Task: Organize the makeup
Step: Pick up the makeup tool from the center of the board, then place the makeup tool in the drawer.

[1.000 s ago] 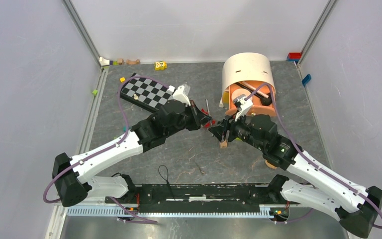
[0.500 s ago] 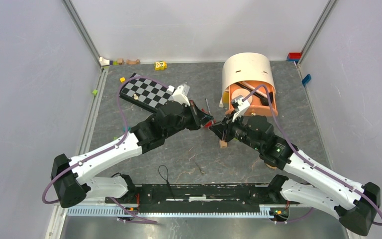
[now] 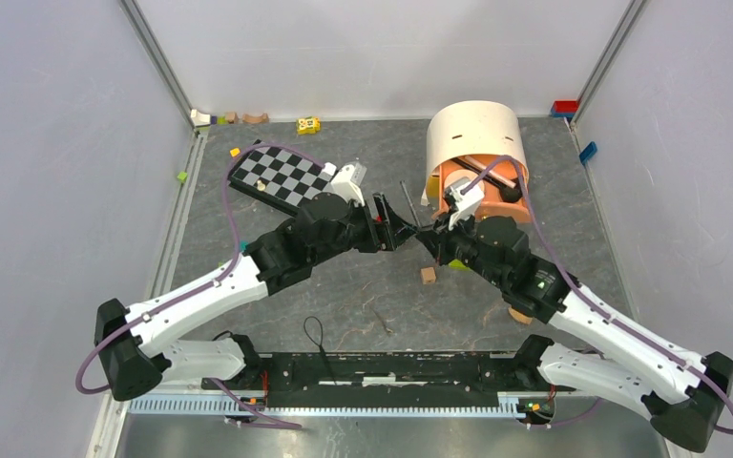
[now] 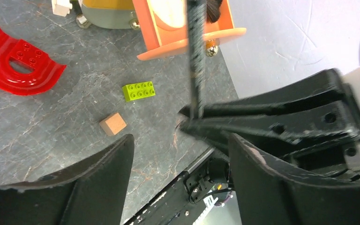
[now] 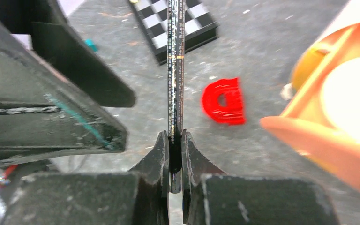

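Nearest you, a small wooden cube (image 3: pixel 428 275) lies on the surface in front of the orange organiser (image 3: pixel 444 181), well short of it. Just beyond it the handover is done. Your left pincer (image 4: pixel 180 145), clamped a second ago, now stands with its jaws spread wide and touches nothing. Your right pincer (image 5: pixel 175 138) has closed on the near end of the black-handled brush (image 5: pixel 175 70). The brush sits off the surface, just left of the organiser, its free end pointing away from you. The right arm alone carries it now, so I judge the drop into the organiser comes next, and the left arm is free to withdraw. Farther back, a checkered board (image 3: pixel 282 176) lies well left of the organiser.
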Motion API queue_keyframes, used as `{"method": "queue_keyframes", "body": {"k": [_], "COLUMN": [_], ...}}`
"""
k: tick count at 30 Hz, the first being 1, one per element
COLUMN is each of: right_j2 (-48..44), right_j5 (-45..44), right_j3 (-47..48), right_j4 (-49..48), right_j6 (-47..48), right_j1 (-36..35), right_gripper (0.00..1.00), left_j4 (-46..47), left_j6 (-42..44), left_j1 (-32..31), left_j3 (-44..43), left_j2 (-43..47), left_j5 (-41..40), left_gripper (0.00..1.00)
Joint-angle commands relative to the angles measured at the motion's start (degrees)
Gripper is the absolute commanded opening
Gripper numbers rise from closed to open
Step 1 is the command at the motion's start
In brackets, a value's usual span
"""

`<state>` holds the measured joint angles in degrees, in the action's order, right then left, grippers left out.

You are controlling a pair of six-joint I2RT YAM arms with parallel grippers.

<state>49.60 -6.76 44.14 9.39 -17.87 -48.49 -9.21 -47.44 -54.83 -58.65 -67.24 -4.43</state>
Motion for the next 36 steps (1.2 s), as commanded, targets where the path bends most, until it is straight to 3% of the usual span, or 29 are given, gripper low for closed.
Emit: {"method": "queue_keyframes", "body": {"k": [1, 8, 10, 15, 21, 31, 36], "right_j2": [-0.3, 3.8, 4.8, 5.0, 10.8, 20.4, 23.5], "right_j5": [-11.5, -29.0, -29.7, -24.2, -10.7, 11.7, 12.8], "right_j3": [9.9, 20.2, 22.1, 25.0, 31.4, 37.9, 37.5], "right_j4": [6.7, 21.2, 22.9, 21.9, 28.7, 40.2, 40.8], "right_j6": [16.8, 42.6, 47.8, 56.7, 61.2, 66.4, 66.4], "right_j1": [0.2, 0.6, 2.0, 8.5, 20.3, 34.2, 36.6], "right_gripper": [0.0, 0.0, 0.0, 0.0, 0.0, 0.03, 0.03], "left_j4": [-6.6, -20.8, -24.3, -30.7, -34.2, -30.3, -26.5], "left_j6": [7.2, 13.2, 14.6, 17.5, 20.1, 27.6, 29.2], "left_j1": [-0.2, 1.1, 2.8, 9.6, 17.9, 20.2, 20.3], "left_j3": [-6.1, -10.7, -11.8, -13.5, -12.8, -6.9, -1.0], "left_j2": [3.6, 6.5, 6.5, 5.5, 4.4, 4.5, 5.2], "left_j5": [-3.9, -15.5, -16.4, -13.6, -10.0, -14.7, -16.1], "left_gripper": [0.82, 0.88, 0.9, 0.9, 0.9, 0.9, 0.89]}}
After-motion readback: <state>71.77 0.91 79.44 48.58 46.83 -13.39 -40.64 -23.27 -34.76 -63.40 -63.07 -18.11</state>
